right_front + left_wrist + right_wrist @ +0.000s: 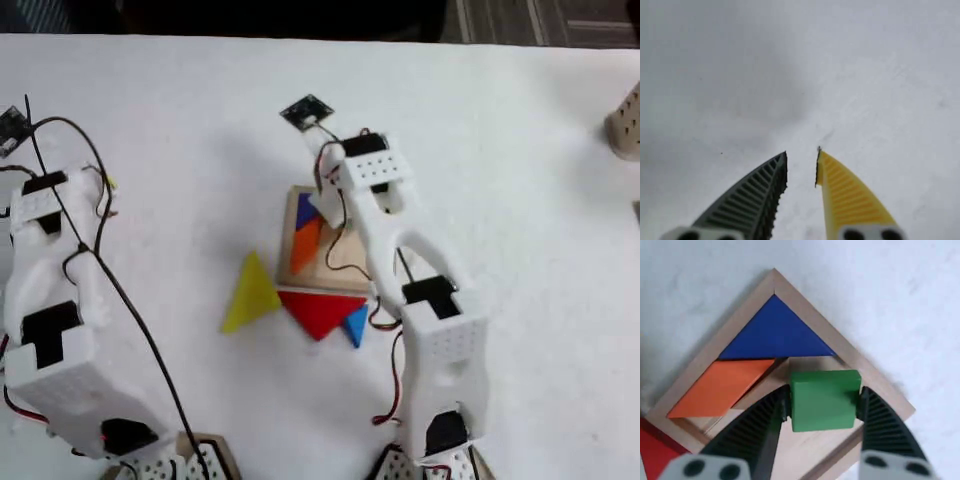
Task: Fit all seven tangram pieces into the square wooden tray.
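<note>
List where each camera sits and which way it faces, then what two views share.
High view: fixed above the table, looking down; shows the left arm and the right arm over the wooden tray.
Left wrist view: on the left arm, facing bare table; the left hand shows, fingers slightly apart.
Right wrist view: on the right arm, looking down into the tray; the right hand grips a green square.
Shared: high and right wrist views both show the tray, large blue triangle and orange piece.

White worktop (180, 90); tan perforated block (626, 124) at its right edge; dark floor (250, 15) past the far edge.
</note>
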Controlling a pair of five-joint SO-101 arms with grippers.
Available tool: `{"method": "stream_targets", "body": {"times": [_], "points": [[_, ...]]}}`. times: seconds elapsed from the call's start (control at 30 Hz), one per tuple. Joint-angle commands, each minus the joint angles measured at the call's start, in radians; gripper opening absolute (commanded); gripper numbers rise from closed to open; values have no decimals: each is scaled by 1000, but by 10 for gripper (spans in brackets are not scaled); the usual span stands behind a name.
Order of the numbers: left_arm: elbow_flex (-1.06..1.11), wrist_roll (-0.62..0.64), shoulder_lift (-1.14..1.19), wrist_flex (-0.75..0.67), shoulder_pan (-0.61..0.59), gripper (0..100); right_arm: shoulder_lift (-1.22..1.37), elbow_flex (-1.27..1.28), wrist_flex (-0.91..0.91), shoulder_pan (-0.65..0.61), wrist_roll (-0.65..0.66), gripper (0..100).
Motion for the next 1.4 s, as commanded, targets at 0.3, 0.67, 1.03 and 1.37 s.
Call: {"method": "stream_targets", "body": {"times": [0.3,0.67,1.03,1.37], "points": [[-41,-6,-8,9,28,134,-96,-95,136,30,-40,196],[-40,-55,-18,100,165,8,-355,264,153,243,-249,17],[-58,-224,-197,198,680,22,-923,1014,-111,467,-221,18],[-204,-331,-1,28,1004,22,-1198,1257,-157,489,-147,20]]}}
